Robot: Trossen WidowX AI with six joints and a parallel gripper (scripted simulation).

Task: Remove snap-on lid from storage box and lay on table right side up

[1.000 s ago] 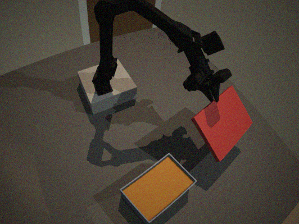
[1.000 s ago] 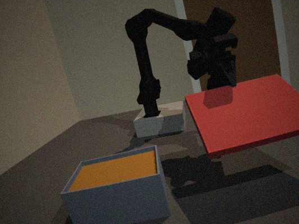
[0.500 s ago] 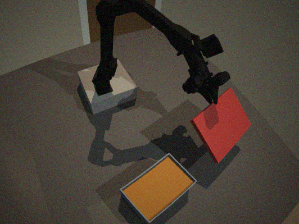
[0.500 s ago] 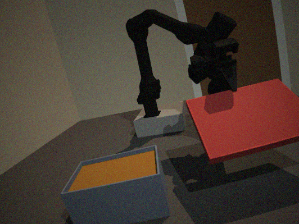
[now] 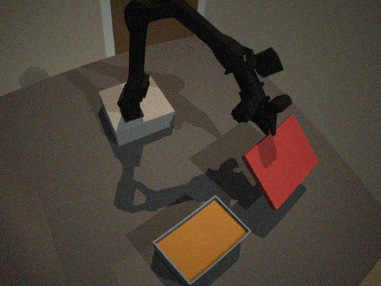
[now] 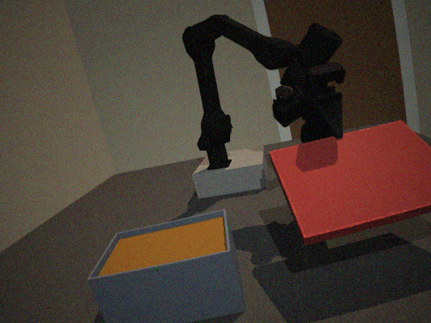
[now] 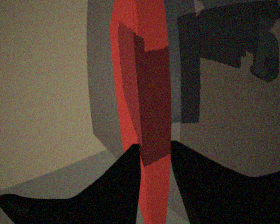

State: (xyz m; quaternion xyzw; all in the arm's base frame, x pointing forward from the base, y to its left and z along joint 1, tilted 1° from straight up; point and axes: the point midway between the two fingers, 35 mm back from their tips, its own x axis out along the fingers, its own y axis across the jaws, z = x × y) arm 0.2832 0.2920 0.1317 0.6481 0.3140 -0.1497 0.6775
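The storage box (image 5: 198, 247) (image 6: 170, 294) stands open on the table, grey-blue walls with an orange inside. The red lid (image 5: 286, 163) (image 6: 360, 176) (image 7: 155, 105) is in the air to the right of the box, apart from it, tilted, its smooth face up and its near edge low. A shadow lies on the table under it. My gripper (image 5: 271, 134) (image 6: 322, 140) (image 7: 154, 148) is shut on the edge of the lid nearest the arm. The wrist view shows one dark finger on each side of the lid. The lid's underside is mostly hidden in the top and exterior views.
The arm's pale base block (image 5: 157, 102) (image 6: 231, 178) stands on the table (image 5: 89, 181) (image 6: 134, 205) at the back left. The table's right edge runs behind the lid in the top view. Shadows of the arm fall between base and box.
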